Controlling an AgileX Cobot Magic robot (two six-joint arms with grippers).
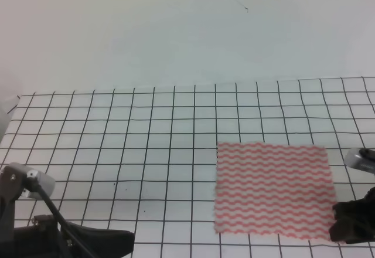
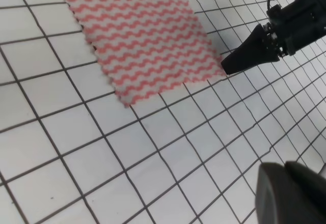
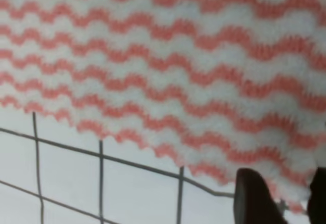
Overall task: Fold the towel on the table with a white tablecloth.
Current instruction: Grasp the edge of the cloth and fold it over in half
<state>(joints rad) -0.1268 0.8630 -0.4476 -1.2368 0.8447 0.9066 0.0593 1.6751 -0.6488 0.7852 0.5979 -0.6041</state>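
Note:
The towel [image 1: 272, 190], white with pink-red wavy stripes, lies flat and unfolded on the white tablecloth [image 1: 117, 141] with a black grid, right of the middle. My right gripper [image 1: 336, 221] sits low at the towel's near right corner. In the right wrist view the towel [image 3: 168, 66] fills most of the frame and the right gripper [image 3: 288, 196] is open, its two dark fingers straddling the towel's edge. The left wrist view shows the towel [image 2: 137, 35] with the right gripper [image 2: 227, 66] touching its corner. My left gripper [image 1: 130, 236] rests shut near the front left, far from the towel.
The gridded cloth covers the whole table up to its back edge [image 1: 193, 85], with a plain pale wall behind it. The left arm's base and camera housing [image 1: 26, 182] stand at the front left corner.

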